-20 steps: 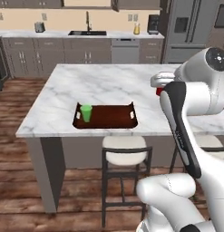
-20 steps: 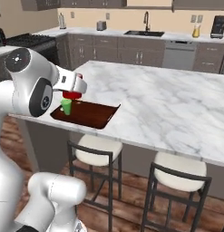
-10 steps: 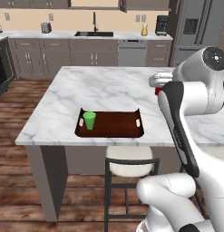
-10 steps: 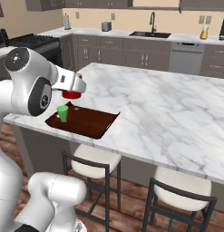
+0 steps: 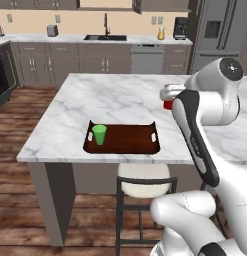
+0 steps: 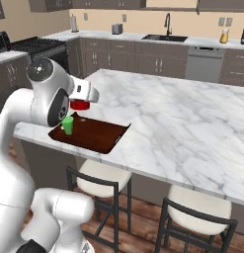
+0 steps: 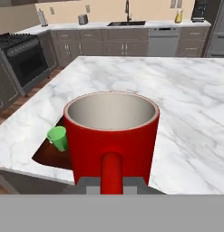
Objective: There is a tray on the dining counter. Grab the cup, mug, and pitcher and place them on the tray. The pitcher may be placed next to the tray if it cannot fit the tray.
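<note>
The pincer point(image 7: 111, 183) is clamped on the red mug point(image 7: 111, 136), which could bump the green cup point(image 5: 99, 134) at the tray's point(image 5: 130, 145) left end and tip it over.

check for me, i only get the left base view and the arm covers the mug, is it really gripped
observer: yes, the hand view shows the jaws shut on the handle of the mug, which is upright.
operator: anything in it
observer: no, its white inside is bare.
operator: where's the tray from there
observer: in the hand view the tray, with the cup on it, sits to the mug's left, partly hidden behind it.
</note>
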